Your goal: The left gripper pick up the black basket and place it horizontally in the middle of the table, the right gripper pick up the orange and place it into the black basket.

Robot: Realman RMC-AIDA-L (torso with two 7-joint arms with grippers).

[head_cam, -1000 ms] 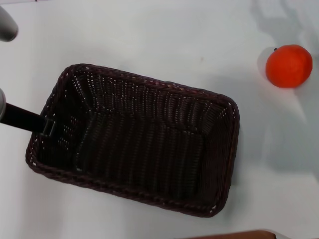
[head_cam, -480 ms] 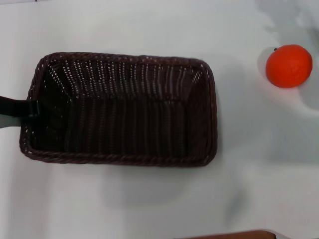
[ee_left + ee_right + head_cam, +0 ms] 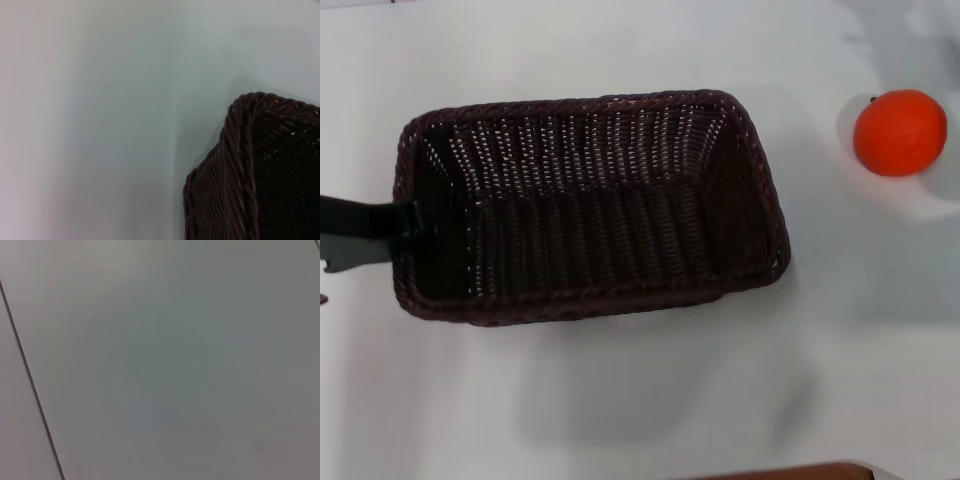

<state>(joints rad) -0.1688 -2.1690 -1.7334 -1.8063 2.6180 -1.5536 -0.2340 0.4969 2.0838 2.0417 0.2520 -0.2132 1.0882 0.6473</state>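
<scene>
The black basket (image 3: 585, 205) is dark woven wicker and lies almost horizontally, its right end a little farther back. Its shadow falls on the table (image 3: 620, 50) in front of it, so it hangs above the surface. My left gripper (image 3: 410, 222) reaches in from the left edge and is shut on the basket's left short wall. One corner of the basket (image 3: 250, 175) shows in the left wrist view. The orange (image 3: 899, 132) rests on the table at the far right, apart from the basket. My right gripper is out of view.
A brown edge (image 3: 790, 470) shows at the bottom of the head view. The right wrist view shows only a pale surface crossed by a thin dark line (image 3: 30, 380).
The basket has swung from a slanted lie to nearly horizontal, then shifted slightly right with its right end turning back. The left gripper has kept hold. The orange has not moved.
</scene>
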